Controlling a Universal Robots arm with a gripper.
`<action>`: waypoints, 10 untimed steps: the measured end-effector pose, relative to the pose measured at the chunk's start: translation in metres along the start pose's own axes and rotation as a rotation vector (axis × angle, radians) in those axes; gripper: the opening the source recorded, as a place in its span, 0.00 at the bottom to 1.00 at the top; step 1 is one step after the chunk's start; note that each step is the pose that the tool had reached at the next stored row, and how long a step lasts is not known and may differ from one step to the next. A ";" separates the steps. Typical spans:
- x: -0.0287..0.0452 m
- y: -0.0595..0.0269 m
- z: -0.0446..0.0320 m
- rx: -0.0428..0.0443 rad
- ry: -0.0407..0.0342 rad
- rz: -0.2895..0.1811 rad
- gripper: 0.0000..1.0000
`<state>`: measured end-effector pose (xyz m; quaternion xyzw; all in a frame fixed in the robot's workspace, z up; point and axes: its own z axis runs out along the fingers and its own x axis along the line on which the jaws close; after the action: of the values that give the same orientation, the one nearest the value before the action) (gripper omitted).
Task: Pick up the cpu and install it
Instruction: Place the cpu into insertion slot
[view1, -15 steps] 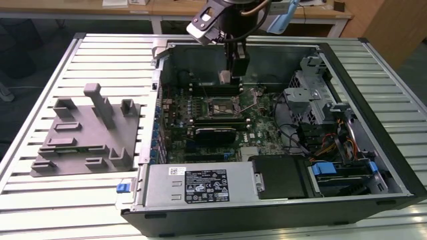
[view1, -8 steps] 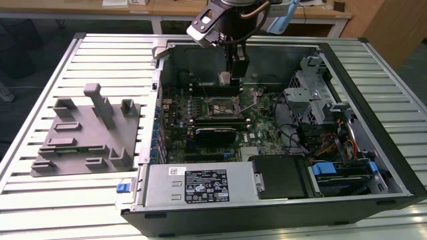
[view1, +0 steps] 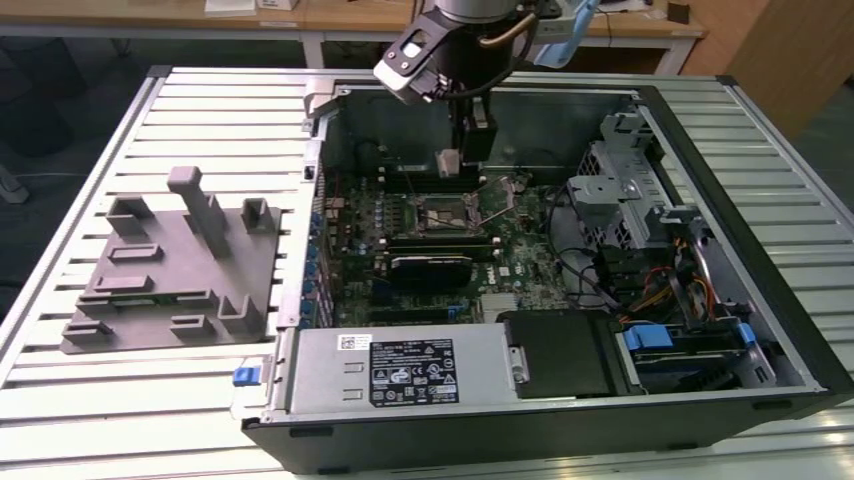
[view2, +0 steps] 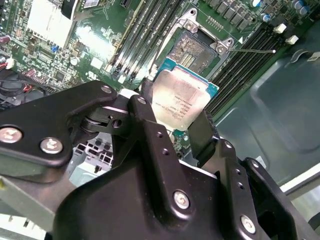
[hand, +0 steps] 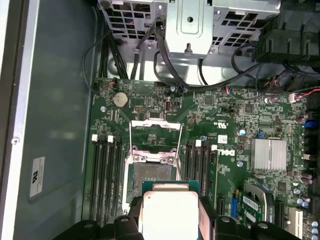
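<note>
The pick-up looks done and the install does not. In the upper middle of the exterior view, the arm's black two-fingered gripper (view1: 458, 150) hangs inside the open black computer case (view1: 787, 335) on the slatted metal table (view1: 80, 400). Its jaws are closed on opposite edges of the cpu (view1: 447, 160), the small flat square chip with a pale silver top. In both wrist views the cpu (view2: 182, 97) (hand: 170, 212) is held clear above the green motherboard (hand: 230, 115), near the dark square socket (hand: 150, 175) but not seated in it. The socket's metal frame (hand: 155, 135) stands flipped open, so by my reading placing and latching remain. The grey plastic fixture block (view1: 174, 270) lies at the exterior view's left, well apart.
</note>
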<state>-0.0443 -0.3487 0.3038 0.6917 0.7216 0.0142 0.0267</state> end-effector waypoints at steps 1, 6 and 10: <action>0.0000 -0.0001 0.0019 0.0000 0.0004 0.000 0.53; 0.0002 -0.0006 0.0103 0.0001 0.0004 0.000 0.53; 0.0002 -0.0008 0.0135 0.0001 0.0004 0.000 0.53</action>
<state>-0.0443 -0.3487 0.2903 0.6917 0.7216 0.0143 0.0265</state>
